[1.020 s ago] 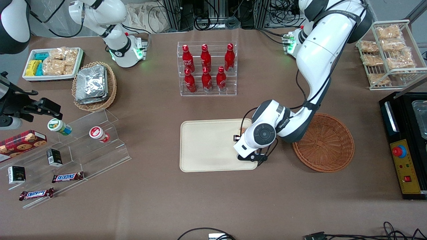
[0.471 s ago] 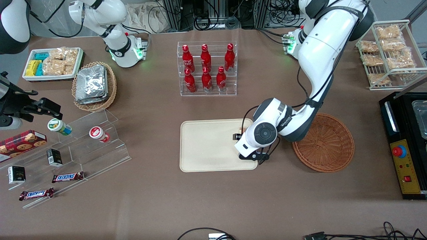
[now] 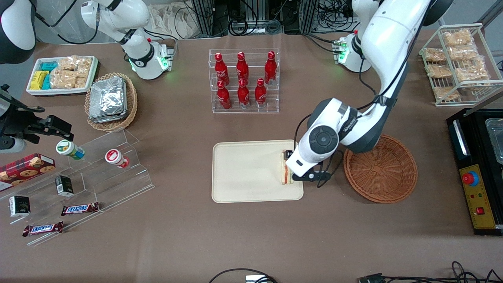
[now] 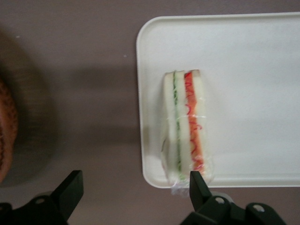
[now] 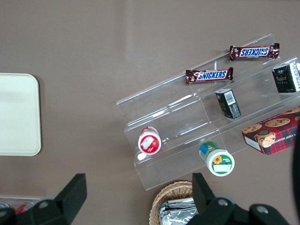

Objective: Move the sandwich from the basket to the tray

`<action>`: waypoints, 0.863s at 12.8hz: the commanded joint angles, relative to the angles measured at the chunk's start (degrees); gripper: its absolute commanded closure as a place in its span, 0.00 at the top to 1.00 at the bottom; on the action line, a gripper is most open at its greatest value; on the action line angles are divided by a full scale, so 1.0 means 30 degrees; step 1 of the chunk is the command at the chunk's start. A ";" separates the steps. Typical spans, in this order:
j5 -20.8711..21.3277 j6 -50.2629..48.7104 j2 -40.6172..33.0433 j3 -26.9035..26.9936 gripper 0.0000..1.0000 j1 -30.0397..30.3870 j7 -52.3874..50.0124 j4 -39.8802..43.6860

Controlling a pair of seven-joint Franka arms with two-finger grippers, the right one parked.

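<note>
The sandwich (image 3: 285, 173) (image 4: 186, 125), a plastic-wrapped wedge with red and green filling lines, lies on the cream tray (image 3: 243, 173) (image 4: 253, 93). It rests at the tray's end nearest the reddish-brown wicker basket (image 3: 380, 168), close to the rim. Nothing is in the basket. My gripper (image 4: 133, 183) hangs open above the tray's edge and the bare table beside it. It holds nothing, and one fingertip (image 4: 196, 180) shows just over the sandwich's wrapped end. In the front view the arm's wrist (image 3: 314, 151) covers the fingers.
A clear rack of red bottles (image 3: 243, 80) stands farther from the front camera than the tray. A black machine (image 3: 477, 169) sits at the working arm's end of the table, a wire rack of snack bags (image 3: 458, 63) above it. Clear stepped shelves (image 3: 98, 169) with snacks lie toward the parked arm's end.
The arm has lifted and drawn back toward the basket, uncovering the sandwich, which now lies free on the tray.
</note>
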 commanded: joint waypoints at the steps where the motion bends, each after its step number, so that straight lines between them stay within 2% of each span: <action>1: 0.0263 0.0881 -0.3059 0.0210 1.00 0.0547 -0.0318 -0.3575; 3: 0.0263 0.1643 -0.5429 0.0210 1.00 0.1249 -0.0086 -0.6122; 5: 0.0263 0.1443 -0.7191 0.0210 1.00 0.2011 0.0207 -0.7419; 11: 0.0117 -0.1016 -1.0066 0.0210 1.00 0.4793 0.3101 -0.7541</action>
